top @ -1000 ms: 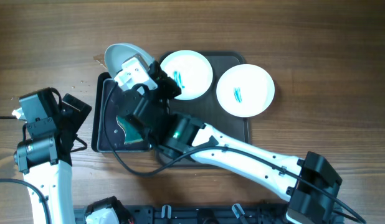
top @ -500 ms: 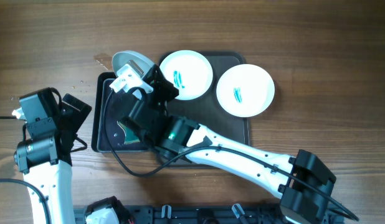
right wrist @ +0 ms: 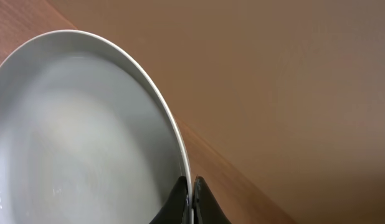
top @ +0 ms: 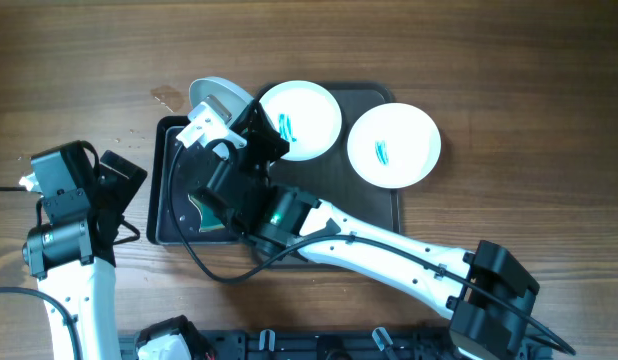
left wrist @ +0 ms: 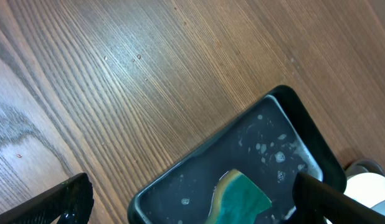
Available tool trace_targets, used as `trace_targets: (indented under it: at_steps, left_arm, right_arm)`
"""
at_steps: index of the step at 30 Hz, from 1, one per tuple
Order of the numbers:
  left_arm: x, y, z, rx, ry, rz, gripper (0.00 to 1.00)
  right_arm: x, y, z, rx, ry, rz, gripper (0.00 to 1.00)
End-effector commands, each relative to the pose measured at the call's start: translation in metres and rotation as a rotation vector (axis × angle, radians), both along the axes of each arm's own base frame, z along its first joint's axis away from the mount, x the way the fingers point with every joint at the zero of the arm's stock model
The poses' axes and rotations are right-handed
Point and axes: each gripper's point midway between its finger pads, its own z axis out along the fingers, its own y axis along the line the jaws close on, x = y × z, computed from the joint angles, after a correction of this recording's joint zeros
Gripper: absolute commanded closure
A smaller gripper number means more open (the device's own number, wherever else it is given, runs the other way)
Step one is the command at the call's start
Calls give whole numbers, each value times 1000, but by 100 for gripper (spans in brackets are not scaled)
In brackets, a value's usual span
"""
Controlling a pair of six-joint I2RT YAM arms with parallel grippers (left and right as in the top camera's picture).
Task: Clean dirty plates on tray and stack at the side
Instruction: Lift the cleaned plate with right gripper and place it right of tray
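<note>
— Right gripper (right wrist: pixel 190 193)?
— Pinched tight on rim of tilted plate (top: pixel 217 98), far left, above far edge of black tray (top: pixel 169 200).
— Left gripper (left wrist: pixel 192 183)?
— Spread wide, empty, near left over table (top: pixel 509 60).
— Others?
— Teal-smeared: second plate (top: pixel 314 125) on brown tray (top: pixel 374 200), third plate (top: pixel 409 140) across its right rim.

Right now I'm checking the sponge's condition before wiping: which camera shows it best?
Left wrist: the sponge lies unobstructed in the small black tray, only its lower part cut off by the frame edge. Overhead, just a teal sliver shows beside the right arm. The right wrist view shows the held plate, no sponge.
</note>
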Motion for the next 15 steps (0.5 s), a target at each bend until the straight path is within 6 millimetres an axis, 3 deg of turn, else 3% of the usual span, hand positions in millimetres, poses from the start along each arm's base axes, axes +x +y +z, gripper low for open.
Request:
trace_targets:
  at_steps: [1, 3, 5, 7, 9, 10, 12, 13, 15]
  left_arm:
    - [3, 1, 10, -5, -32, 12, 0]
    - [3, 1, 10, -5, -32, 12, 0]
    - [3, 1, 10, -5, -32, 12, 0]
    - [3, 1, 10, -5, -32, 12, 0]
    - [3, 1, 10, -5, -32, 12, 0]
    - [3, 1, 10, -5, -32, 12, 0]
    - [3, 1, 10, -5, -32, 12, 0]
    - [3, 1, 10, -5, -32, 12, 0]
    - [3, 1, 10, -5, -32, 12, 0]
  right_arm:
    - [12, -9, -4, 103, 8, -67, 96]
    - [16, -12, -32, 187, 139, -45, 96]
    - [8, -5, -61, 353, 356, 5, 96]
    - [-4, 6, -63, 568, 551, 61, 96]
    - [-7, 6, -40, 741, 660, 123, 96]
    - [-7, -7, -6, 859, 703, 180, 96]
    - [-6, -36, 31, 976, 706, 191, 96]
    - [-4, -53, 45, 1016, 697, 182, 96]
    - [-2, -110, 68, 1105, 673, 83, 95]
